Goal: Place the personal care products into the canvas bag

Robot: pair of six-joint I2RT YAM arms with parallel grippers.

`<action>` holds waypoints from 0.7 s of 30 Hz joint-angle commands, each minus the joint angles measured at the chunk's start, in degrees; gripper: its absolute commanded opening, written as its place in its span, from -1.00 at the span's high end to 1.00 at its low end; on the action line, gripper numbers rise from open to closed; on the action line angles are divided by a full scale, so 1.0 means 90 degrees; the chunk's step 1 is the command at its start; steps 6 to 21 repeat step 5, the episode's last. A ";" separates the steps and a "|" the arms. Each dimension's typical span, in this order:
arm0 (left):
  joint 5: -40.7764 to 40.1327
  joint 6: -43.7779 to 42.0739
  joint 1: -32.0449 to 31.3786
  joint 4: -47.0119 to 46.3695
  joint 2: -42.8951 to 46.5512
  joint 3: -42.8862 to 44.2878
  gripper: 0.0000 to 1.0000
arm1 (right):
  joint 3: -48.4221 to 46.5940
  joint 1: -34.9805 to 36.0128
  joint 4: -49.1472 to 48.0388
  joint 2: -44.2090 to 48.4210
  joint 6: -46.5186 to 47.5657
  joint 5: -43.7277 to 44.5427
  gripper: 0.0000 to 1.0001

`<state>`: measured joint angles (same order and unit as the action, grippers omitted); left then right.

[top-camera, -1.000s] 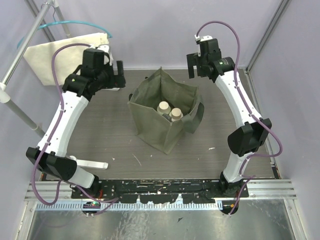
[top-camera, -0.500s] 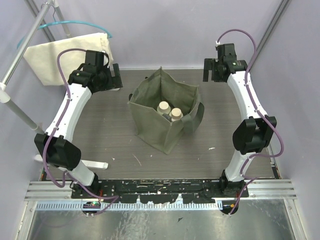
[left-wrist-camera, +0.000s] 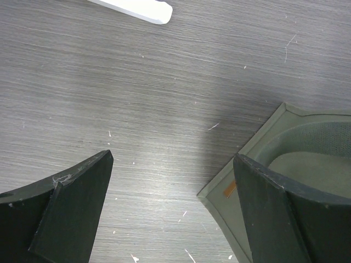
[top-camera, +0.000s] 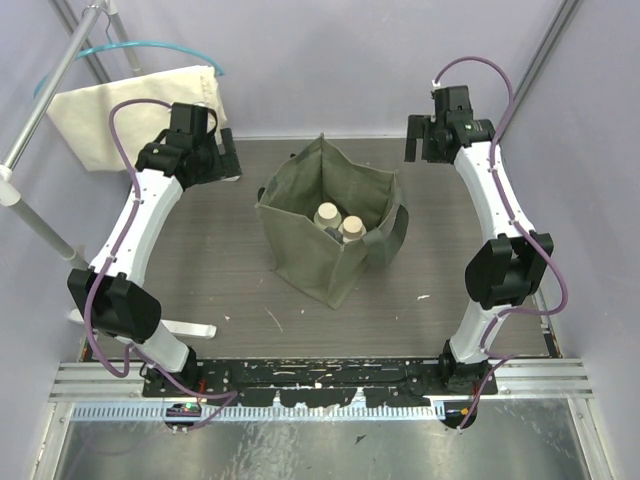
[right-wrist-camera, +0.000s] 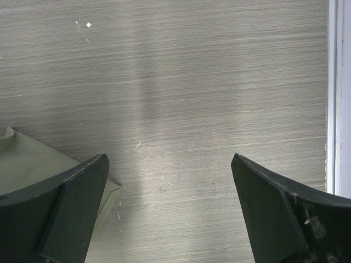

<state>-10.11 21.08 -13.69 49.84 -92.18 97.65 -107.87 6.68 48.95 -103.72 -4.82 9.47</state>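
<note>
The olive-green canvas bag point(top-camera: 330, 235) stands open in the middle of the table. Inside it, two personal care products show only their pale caps point(top-camera: 327, 213) point(top-camera: 351, 228), side by side and upright. My left gripper point(top-camera: 229, 157) hangs open to the left of the bag, holding nothing. In the left wrist view that gripper point(left-wrist-camera: 173, 158) is over bare table, with a corner of the bag point(left-wrist-camera: 258, 164) beside its right finger. My right gripper point(top-camera: 419, 140) is open and holds nothing at the bag's far right. Its wrist view shows it point(right-wrist-camera: 169, 159) above bare table, a bag corner point(right-wrist-camera: 33, 164) at the left.
A flat white strip point(top-camera: 185, 328) lies on the table near the left arm's base; the end point(left-wrist-camera: 137, 6) of another shows in the left wrist view. A cream cloth bag point(top-camera: 130, 110) hangs from a metal rack point(top-camera: 40, 90) at the back left. The table's right rail point(right-wrist-camera: 334, 93) is close to my right gripper.
Both arms have drawn outward from the bag: the right gripper went right and down, the left arm folded in towards the left. Both grippers stayed open.
</note>
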 commanded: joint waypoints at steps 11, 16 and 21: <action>-0.0145 -0.0091 0.0012 -0.0090 0.0082 0.0034 -0.96 | -0.0504 0.0000 -0.0034 0.0112 -0.0099 -0.0007 -1.00; -0.0145 -0.0091 0.0012 -0.0090 0.0082 0.0034 -0.96 | -0.0504 0.0000 -0.0034 0.0112 -0.0099 -0.0007 -1.00; -0.0145 -0.0091 0.0012 -0.0090 0.0082 0.0034 -0.96 | -0.0504 0.0000 -0.0034 0.0112 -0.0099 -0.0007 -1.00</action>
